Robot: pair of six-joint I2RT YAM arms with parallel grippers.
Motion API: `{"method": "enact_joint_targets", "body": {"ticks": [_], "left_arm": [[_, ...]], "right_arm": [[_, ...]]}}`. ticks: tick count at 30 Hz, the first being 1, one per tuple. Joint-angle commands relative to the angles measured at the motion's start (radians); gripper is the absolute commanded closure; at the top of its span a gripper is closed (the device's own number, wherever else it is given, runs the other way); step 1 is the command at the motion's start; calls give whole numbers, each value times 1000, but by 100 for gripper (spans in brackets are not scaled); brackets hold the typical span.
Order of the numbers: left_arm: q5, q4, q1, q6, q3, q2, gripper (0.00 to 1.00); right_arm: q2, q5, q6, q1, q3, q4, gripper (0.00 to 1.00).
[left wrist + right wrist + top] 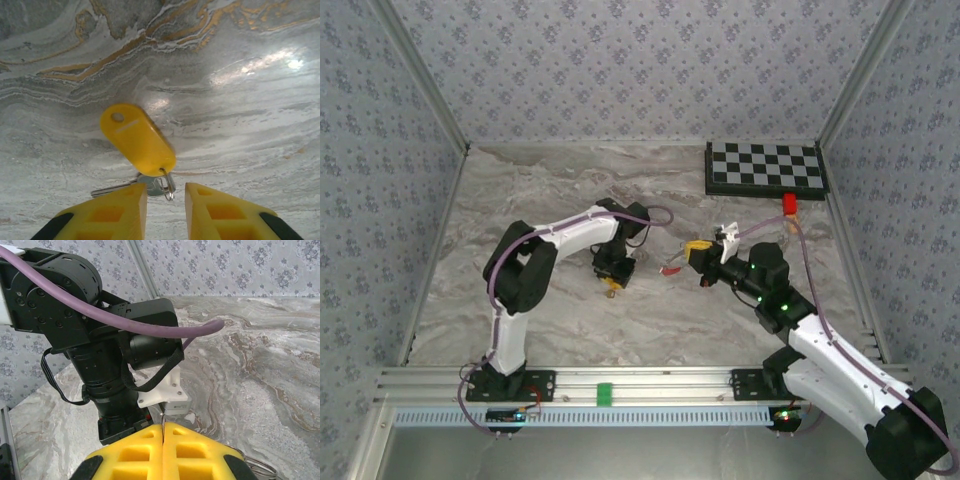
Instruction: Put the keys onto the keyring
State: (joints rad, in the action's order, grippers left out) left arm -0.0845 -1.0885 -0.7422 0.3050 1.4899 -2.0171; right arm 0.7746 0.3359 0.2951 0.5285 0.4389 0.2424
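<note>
Left wrist view: one silver key (120, 188) with an oval yellow tag (138, 137), joined by a small ring (169, 186), lying flat on the marble bench (250, 125). Left gripper (166, 200): fingers apart, key head and small ring at the gap between the tips, nothing clamped. Right wrist view: right gripper (163, 440) closed, thin wire of the keyring (255, 466) rising from the seam, loops beside the right finger. Top external view: red tag (672, 268) between the two grippers, just left of the right one.
</note>
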Motion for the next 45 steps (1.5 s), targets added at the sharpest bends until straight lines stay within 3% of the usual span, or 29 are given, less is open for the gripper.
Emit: {"method": "enact_joint_targets", "body": {"ticks": [1,17,26,30,45], "left_arm": [[16,-51,-6,-19,18,-18,74],[-1,-21,-4,-33,25,-58,80],[0,-15,-4,-29,29,-63,91],[10,-8,-4,-18,23,-37,97],[74,104,-26,-9,-101,143,100]], "right_arm": [[-11,-8,15,-9,-12,6,100],[11,-1,28,-16,-21,29,100],[12,-1,29,-18,-24,34,100],[15,1,30,-18,-26,38,100],[52,7,36,-18,-33,73,100]]}}
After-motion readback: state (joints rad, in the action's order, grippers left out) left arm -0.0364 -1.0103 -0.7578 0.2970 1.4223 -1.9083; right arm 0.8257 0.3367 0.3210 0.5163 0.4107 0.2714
